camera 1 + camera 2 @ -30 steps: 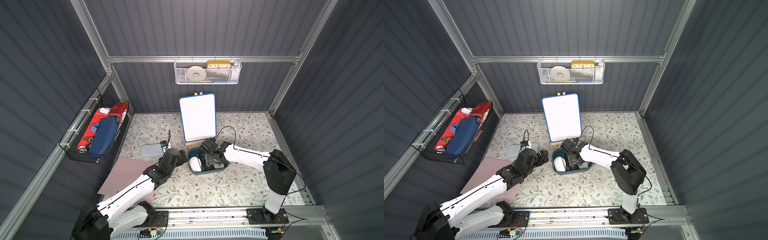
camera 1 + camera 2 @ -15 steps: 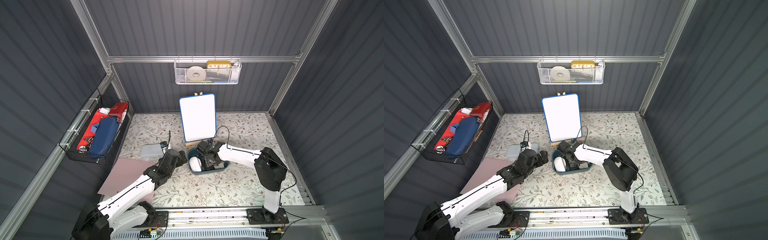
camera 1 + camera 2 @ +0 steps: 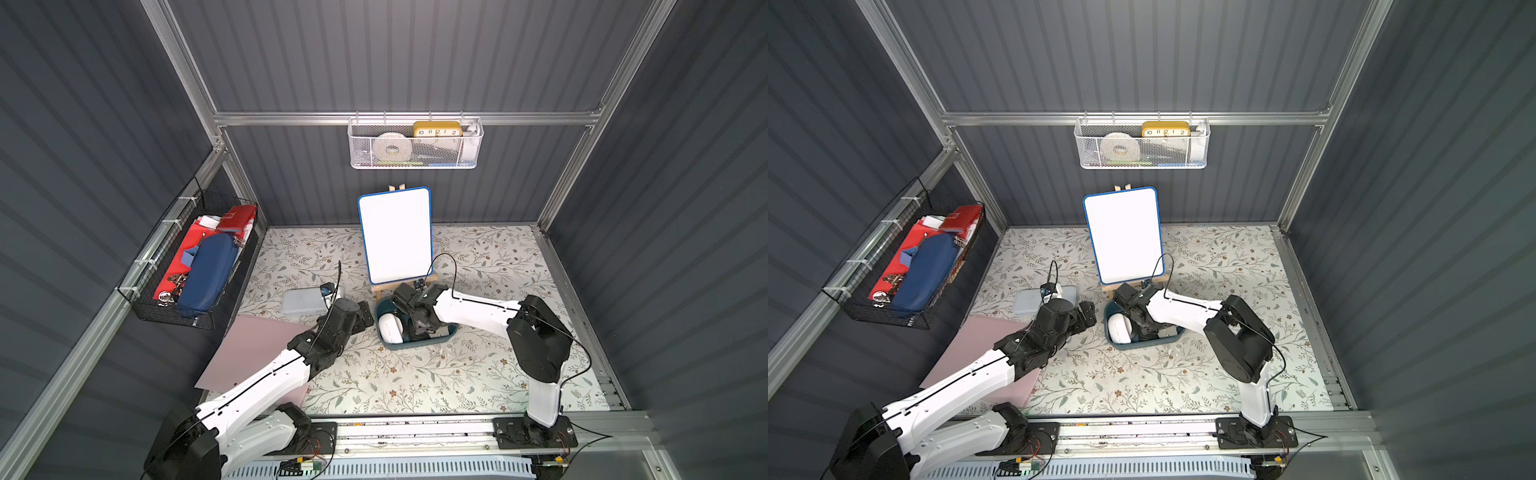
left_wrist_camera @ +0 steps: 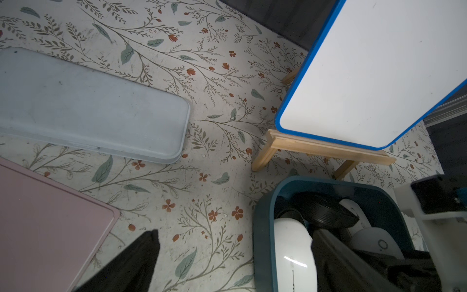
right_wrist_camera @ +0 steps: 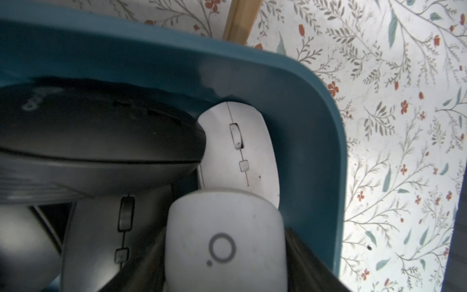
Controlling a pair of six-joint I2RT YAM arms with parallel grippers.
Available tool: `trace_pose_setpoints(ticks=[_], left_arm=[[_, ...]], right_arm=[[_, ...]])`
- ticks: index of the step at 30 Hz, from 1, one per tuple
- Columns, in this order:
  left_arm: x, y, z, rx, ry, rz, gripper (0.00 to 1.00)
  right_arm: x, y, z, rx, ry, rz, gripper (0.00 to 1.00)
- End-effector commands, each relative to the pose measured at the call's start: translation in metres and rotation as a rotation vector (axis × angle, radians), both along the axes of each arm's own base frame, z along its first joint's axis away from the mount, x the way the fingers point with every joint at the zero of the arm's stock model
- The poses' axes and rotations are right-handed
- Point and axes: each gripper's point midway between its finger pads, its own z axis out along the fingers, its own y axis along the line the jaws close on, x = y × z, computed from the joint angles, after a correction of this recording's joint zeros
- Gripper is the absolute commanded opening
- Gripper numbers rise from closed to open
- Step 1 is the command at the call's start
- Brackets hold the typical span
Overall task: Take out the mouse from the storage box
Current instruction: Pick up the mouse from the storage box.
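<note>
The right gripper [image 5: 225, 230] is reaching into the storage box [image 5: 313, 156]. Its dark fingers [image 5: 305, 252] are sitting against both sides of the white ring-marked mouse [image 5: 222, 255] at the bottom centre of the wrist view, though I cannot tell whether they are truly clamping it. A black mouse [image 5: 96, 131] is lying at its upper left. In both top views the box is sitting at frame centre below the whiteboard [image 3: 395, 235], and the left gripper [image 3: 362, 312] is hanging spread wide just left of it.

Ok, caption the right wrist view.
Right end effector straddling a ring-marked white mouse in the teal storage box, beside a black mouse, a grey mouse and another white mouse.
</note>
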Motion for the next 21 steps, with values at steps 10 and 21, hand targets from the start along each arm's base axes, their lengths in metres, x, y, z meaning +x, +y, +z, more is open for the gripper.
trace_pose_setpoints(ticks=[10, 21], left_arm=[[-0.002, 0.005, -0.003, 0.014, 0.011, 0.017, 0.99], [-0.006, 0.007, 0.005, 0.0, 0.004, 0.017, 1.0]], right_arm=[[-0.002, 0.001, 0.054, 0.101, -0.086, 0.002, 0.66], [-0.008, -0.034, 0.099, 0.296, -0.134, -0.069, 0.67]])
